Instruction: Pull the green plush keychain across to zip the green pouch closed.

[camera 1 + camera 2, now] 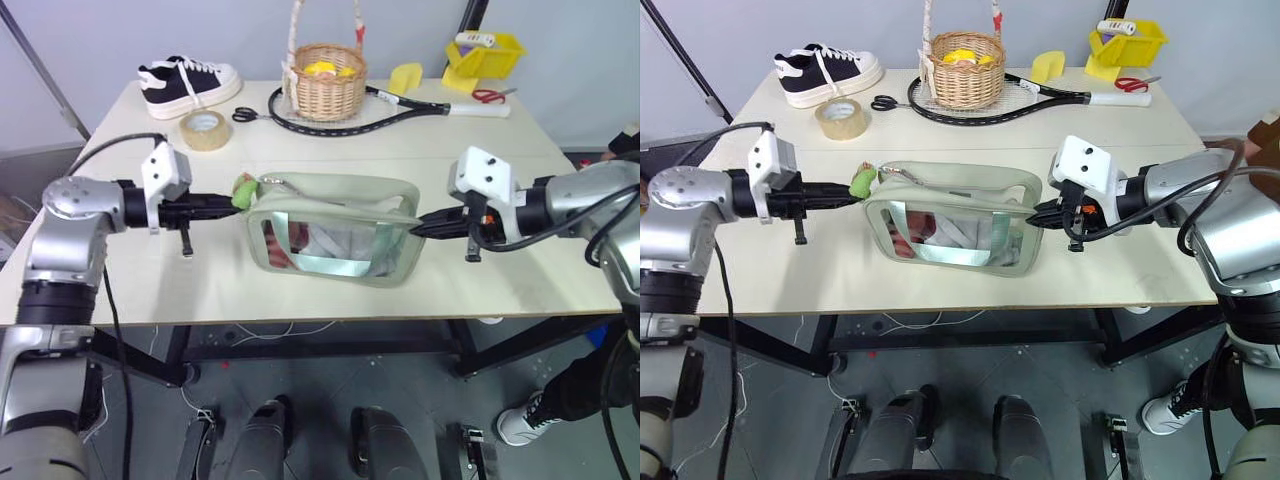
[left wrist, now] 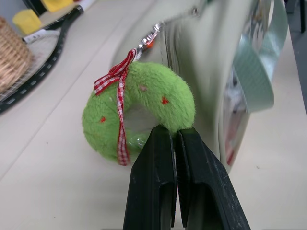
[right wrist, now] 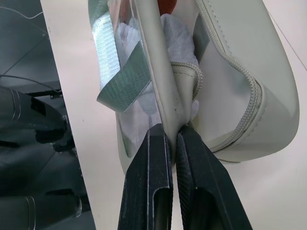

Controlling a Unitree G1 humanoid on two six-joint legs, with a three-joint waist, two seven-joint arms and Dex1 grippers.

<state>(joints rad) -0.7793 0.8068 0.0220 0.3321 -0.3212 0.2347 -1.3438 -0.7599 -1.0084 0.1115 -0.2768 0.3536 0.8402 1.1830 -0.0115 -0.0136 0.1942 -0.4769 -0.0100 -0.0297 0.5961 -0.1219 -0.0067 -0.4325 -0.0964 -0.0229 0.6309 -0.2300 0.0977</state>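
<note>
Head views first: green pouch (image 1: 335, 240) sits mid-table, between the two arms, with the green plush keychain (image 1: 245, 192) at its end nearest the left gripper (image 1: 232, 204); the right gripper (image 1: 415, 230) meets the opposite end. Behind stand a wicker basket (image 1: 325, 82), a tape roll (image 1: 205, 129), a black sneaker (image 1: 187, 82) and a racket (image 1: 400, 105).

Left wrist view: black fingers (image 2: 153, 187) are pressed together on the fuzzy ring's lower edge, beside its red gingham ribbon (image 2: 119, 96).

Right wrist view: fingers (image 3: 146, 187) are clamped on the pouch's end seam, beside the zipper (image 3: 240, 91).
</note>
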